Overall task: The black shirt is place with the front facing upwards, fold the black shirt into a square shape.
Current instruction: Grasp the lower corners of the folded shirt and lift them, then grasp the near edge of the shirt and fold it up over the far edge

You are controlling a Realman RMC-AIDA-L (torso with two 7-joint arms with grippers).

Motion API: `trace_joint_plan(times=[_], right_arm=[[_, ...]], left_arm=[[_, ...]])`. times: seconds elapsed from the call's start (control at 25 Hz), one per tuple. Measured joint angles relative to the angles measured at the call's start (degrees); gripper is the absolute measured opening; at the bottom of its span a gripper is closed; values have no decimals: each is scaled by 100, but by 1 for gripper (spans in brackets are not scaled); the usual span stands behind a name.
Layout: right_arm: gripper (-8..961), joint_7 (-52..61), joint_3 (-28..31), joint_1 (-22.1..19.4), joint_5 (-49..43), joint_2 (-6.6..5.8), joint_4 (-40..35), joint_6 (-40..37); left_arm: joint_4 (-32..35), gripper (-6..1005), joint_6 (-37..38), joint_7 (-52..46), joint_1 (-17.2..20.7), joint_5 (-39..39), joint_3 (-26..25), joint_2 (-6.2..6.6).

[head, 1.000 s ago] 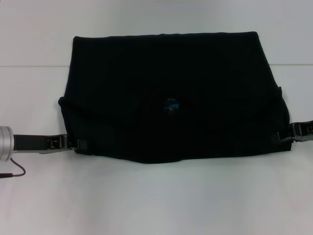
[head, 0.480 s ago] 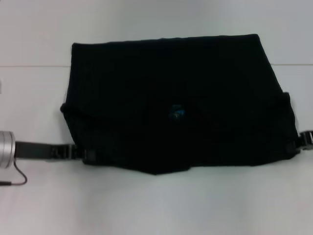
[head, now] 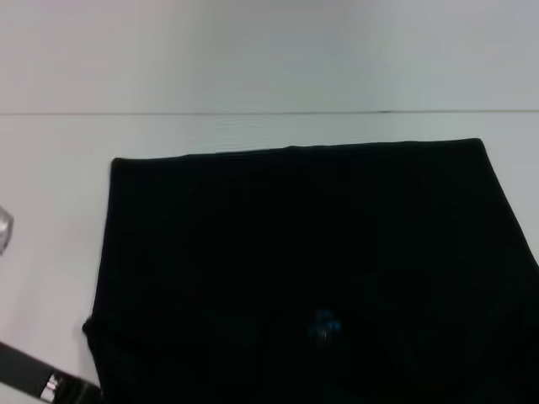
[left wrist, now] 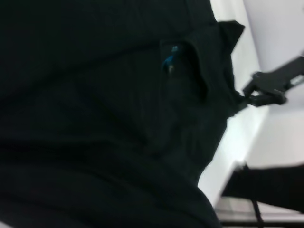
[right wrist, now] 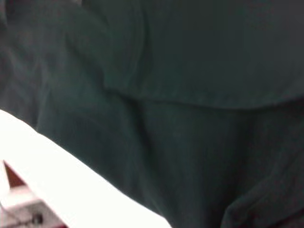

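**A:** Where is the shirt?

**B:** The shirt [head: 303, 269] lies spread on the white surface [head: 253, 67], filling the lower part of my head view and running off its near and right edges. Its far edge is straight. A small blue label [head: 324, 324] shows near the middle of the near part.

**A:** Any containers?

**B:** I see none in my views.

**A:** What is hard to make out?

**B:** The cloth is so dark that folds barely show from the head. Its near edge is cut off, so I cannot tell the whole outline. My right wrist view is almost all cloth [right wrist: 190, 118], with a layered edge across it.

**A:** And your end effectors?

**B:** My left end effector [head: 91, 390] is at the shirt's near left corner, only partly in the head view; its black arm link enters from the lower left. It is gripping the cloth. My right end effector [left wrist: 266, 88] shows in the left wrist view, at the shirt's edge beside a raised corner; it is closed on the cloth.
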Motion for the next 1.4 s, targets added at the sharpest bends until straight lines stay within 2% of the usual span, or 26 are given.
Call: trace_joint_plan(times=[0.12, 0.28, 0.4, 0.48, 0.6, 0.68, 0.76, 0.84, 0.96, 1.12, 1.24, 1.4], right_arm=[[55, -70, 177, 50, 51, 52, -20, 20], [56, 11, 713, 257, 671, -57, -28, 57], [56, 286, 1313, 461, 1233, -241, 26, 287], [56, 524, 1608, 555, 1634, -344, 140, 713], [55, 821, 1798, 585, 2244, -370, 293, 1617], [55, 855, 1817, 565, 2692, -324, 443, 2244], [55, 769, 1790, 543, 3096, -232, 620, 2804], [55, 600, 1753, 558, 3289, -76, 716, 3181], [54, 352, 1746, 628, 3437, 236, 745, 3718], [54, 111, 1738, 688, 3559, 537, 733, 4370], [54, -56, 1739, 729, 3615, 604, 762, 4650], [54, -160, 1739, 745, 3740, 634, 766, 4818]], left_arm=[[20, 40, 18, -60, -72, 51, -58, -6], [48, 40, -278, -176, -313, 8, -505, 74], [52, 40, -658, -355, -522, 6, -1153, 140], [52, 40, -1099, -495, -637, 2, -1687, 168], [38, 40, -1957, -634, -690, 0, -2446, 173], [2, 40, -2455, -648, -678, -7, -2708, 141], [-34, 40, -3038, -622, -645, -80, -2917, 55], [-53, 40, -3392, -539, -611, -205, -2963, -68], [-73, 40, -3823, -417, -593, -300, -2963, -246], [-90, 40, -4374, -197, -649, -390, -2978, -449], [-91, 41, -4664, -52, -708, -575, -2940, -551], [-92, 56, -5056, 52, -835, -659, -2927, -641]])
